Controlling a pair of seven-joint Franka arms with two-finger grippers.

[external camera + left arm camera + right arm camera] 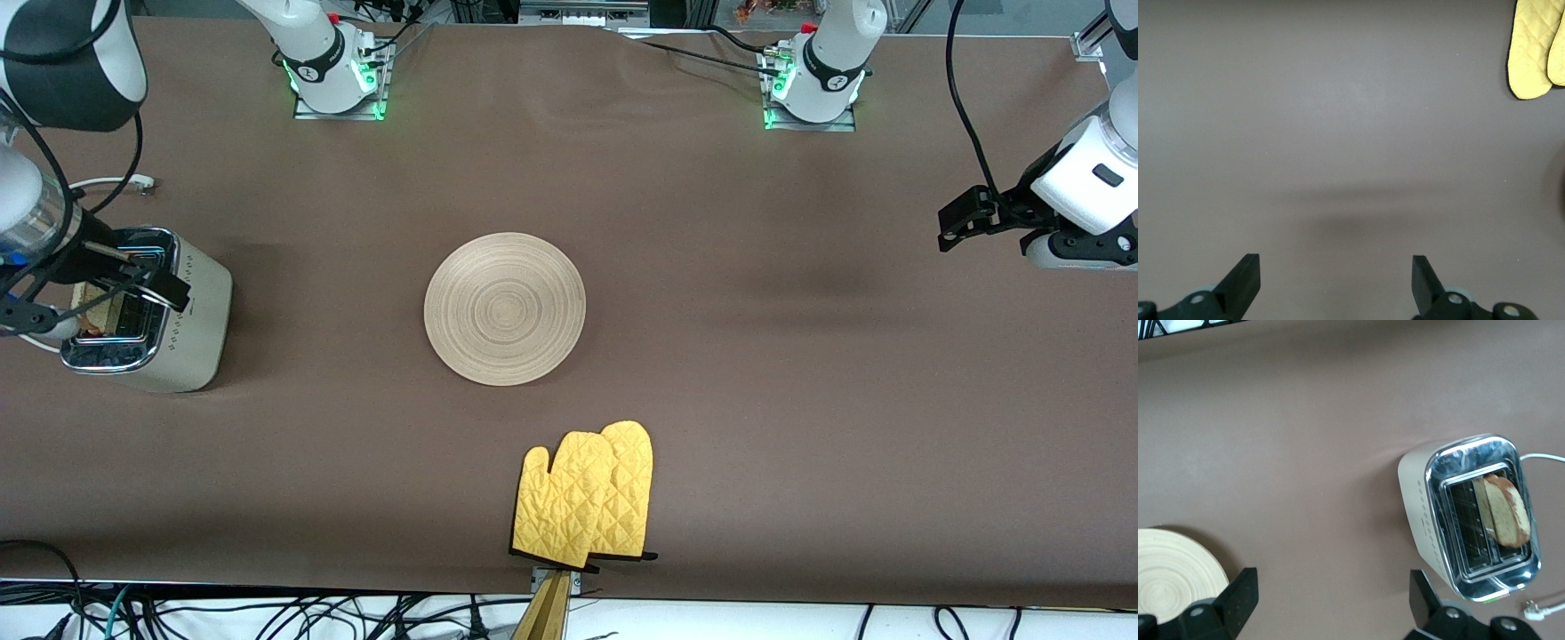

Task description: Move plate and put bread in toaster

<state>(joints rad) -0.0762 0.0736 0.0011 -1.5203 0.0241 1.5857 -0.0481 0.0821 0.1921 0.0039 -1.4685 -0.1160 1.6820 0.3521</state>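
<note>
The bread stands in one slot of the toaster, leaning at a slant with its crust above the chrome top; the right wrist view shows this plainly, while the front view gives only a tan glimpse of it under the arm. No brand or writing can be read on the toaster, only rows of small dots on its cream side. It stands at the right arm's end of the table, its white cord trailing off beside it.

The plate lies flat near the table's middle, well apart from the toaster. A pair of yellow quilted oven mitts lies nearer the front camera than the plate.

The right gripper hangs over the toaster, fingers spread apart and holding nothing. The left gripper waits over bare brown cloth at the left arm's end, wrist bent, jaws likewise apart and empty.
</note>
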